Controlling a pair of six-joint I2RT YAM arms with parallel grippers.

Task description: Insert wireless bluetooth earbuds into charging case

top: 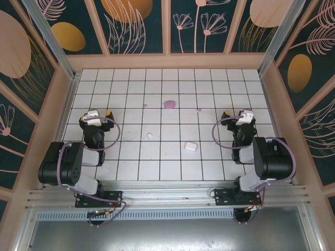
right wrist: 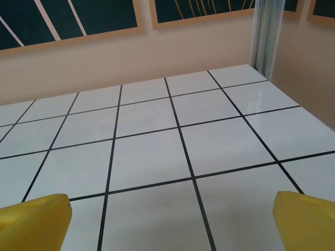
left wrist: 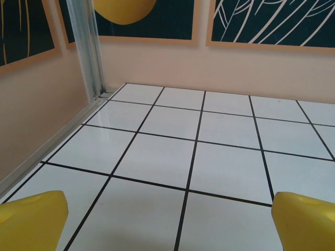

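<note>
Top external view takes in the whole white tiled table (top: 131, 170) with black grout lines. The left gripper (top: 96, 116) sits at the left side and the right gripper (top: 239, 116) at the right, both well apart from the task's things in the middle. A tiny white earbud (top: 150, 135) lies alone on a tile left of centre. To its right and a little nearer the arms is a rounded white pebble-shaped case (top: 190, 146). Farther back rests a pink-purple pebble-shaped case (top: 169, 104), with one pale pink speck (top: 145, 105) to its left and another pale pink speck (top: 198, 110) to its right; both are too small to make out their shape. None of these pieces touches another.

Left wrist view shows bare tiles, a peach wall and an aluminium corner post (left wrist: 89, 47), with yellow fingertips (left wrist: 31, 219) at the two bottom corners, jaws spread wide and holding nothing. Right wrist view gives the mirror scene: bare tiles, a metal post (right wrist: 267, 36) at the far right corner, and yellow fingertips (right wrist: 306, 219) set just as wide apart around nothing.

Dark wall panels (top: 131, 23) carry orange ovals and pink leaf drawings.
</note>
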